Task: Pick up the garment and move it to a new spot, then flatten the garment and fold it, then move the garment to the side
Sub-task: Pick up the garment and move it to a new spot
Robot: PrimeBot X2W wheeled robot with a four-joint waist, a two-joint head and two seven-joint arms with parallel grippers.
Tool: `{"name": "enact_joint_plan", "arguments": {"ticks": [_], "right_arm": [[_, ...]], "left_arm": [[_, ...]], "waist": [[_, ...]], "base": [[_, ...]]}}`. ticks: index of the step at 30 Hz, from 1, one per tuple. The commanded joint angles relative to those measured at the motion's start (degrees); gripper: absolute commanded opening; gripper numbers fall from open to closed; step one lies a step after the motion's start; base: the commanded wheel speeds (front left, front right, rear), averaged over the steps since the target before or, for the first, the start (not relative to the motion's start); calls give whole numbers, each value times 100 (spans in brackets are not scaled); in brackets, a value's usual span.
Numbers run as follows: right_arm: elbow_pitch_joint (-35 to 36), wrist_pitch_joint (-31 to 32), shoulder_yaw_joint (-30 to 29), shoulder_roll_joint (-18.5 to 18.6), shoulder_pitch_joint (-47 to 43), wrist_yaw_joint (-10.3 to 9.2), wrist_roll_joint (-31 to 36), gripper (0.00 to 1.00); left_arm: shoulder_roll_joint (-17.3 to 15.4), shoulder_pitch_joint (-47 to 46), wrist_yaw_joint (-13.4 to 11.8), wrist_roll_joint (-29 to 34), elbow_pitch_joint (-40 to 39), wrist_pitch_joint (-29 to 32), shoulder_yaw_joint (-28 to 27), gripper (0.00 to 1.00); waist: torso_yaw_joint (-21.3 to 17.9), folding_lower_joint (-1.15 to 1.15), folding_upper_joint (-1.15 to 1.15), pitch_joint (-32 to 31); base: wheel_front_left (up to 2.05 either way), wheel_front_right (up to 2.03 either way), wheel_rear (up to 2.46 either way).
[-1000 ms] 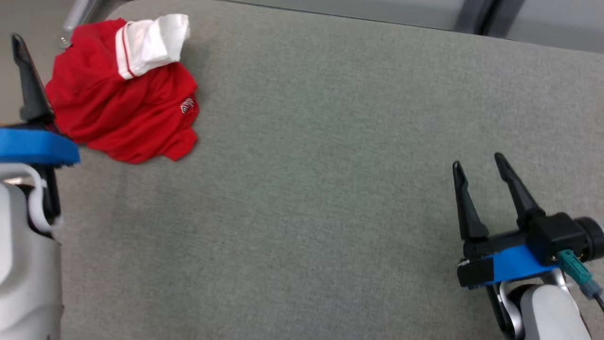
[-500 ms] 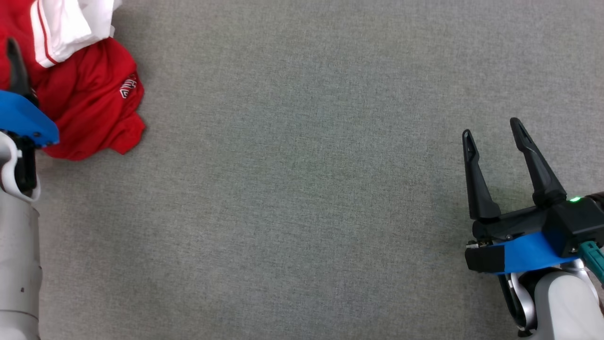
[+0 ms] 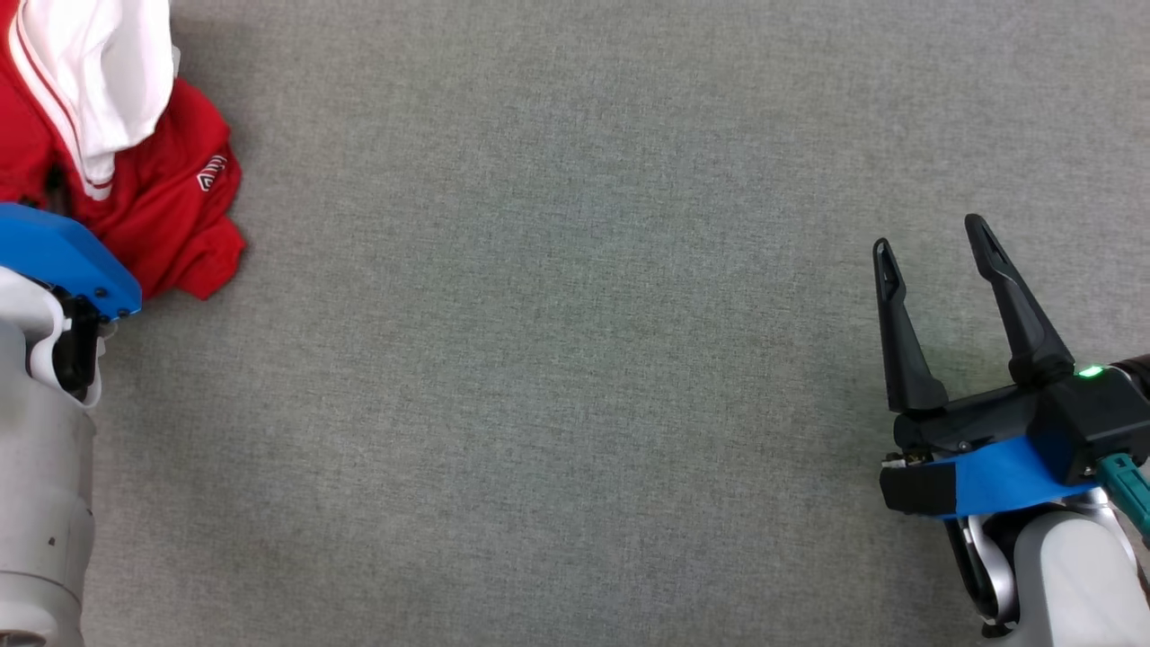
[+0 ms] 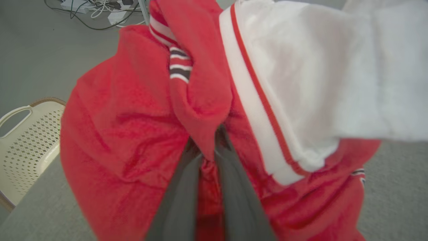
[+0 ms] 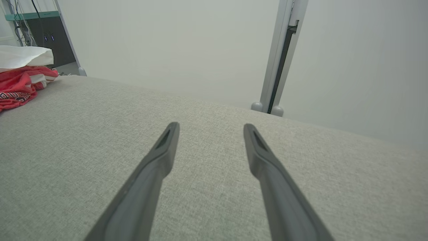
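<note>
The garment [image 3: 171, 216] is a crumpled red shirt with a white, red-striped part on top, lying at the table's far left corner. In the left wrist view my left gripper [image 4: 209, 147] is shut on a fold of the garment [image 4: 127, 127], with red cloth pinched between the two fingers. From the head camera, only the blue wrist part [image 3: 63, 256] of that arm is seen at the garment's near edge. My right gripper [image 3: 929, 235] stands open far to the right, low over bare table. The right wrist view has the right gripper [image 5: 210, 126] with nothing in it and the garment [image 5: 16, 87] far off to the left.
The table [image 3: 575, 359] is covered in grey fabric. A cream perforated basket [image 4: 23, 140] stands on the floor beside the table's left edge, with cables [image 4: 97, 10] beyond it. A pale post [image 5: 281, 57] and a wall rise behind the far edge.
The head camera has tilted down and the picture shifted. My left gripper has gone from open beside the garment to shut on a red fold. The right gripper stays open.
</note>
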State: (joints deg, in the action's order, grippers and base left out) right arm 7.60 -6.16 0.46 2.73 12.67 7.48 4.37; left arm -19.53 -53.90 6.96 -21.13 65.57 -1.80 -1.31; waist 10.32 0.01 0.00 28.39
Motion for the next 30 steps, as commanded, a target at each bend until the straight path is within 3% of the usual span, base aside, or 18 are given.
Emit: {"name": "enact_joint_plan", "arguments": {"ticks": [1,9,15,23,30], "right_arm": [[-16,-29,-3,28,60,3,-46,100],[-288,-184,27,28,-31,3,-209,100],[-611,-361,66,28,-143,4,-496,100],[-1016,-603,45,28,-313,3,-849,100],[-1310,-770,104,26,-410,3,-1181,100]], "left_arm": [[-48,-56,22,-10,34,-57,5,0],[-223,-251,49,152,-69,-942,249,0],[-314,-527,63,260,-602,-1302,426,0],[-263,-777,49,444,-2082,-1343,748,0],[-212,-749,48,519,-3662,-1324,1030,0]], "waist": [[-22,-1,0,-34],[-126,-1,0,-436],[-319,-1,0,-869],[-756,-1,0,-1330],[-1401,-1,0,-1530]], "base": [[0,0,0],[0,0,0],[0,0,0],[0,0,0],[0,0,0]]}}
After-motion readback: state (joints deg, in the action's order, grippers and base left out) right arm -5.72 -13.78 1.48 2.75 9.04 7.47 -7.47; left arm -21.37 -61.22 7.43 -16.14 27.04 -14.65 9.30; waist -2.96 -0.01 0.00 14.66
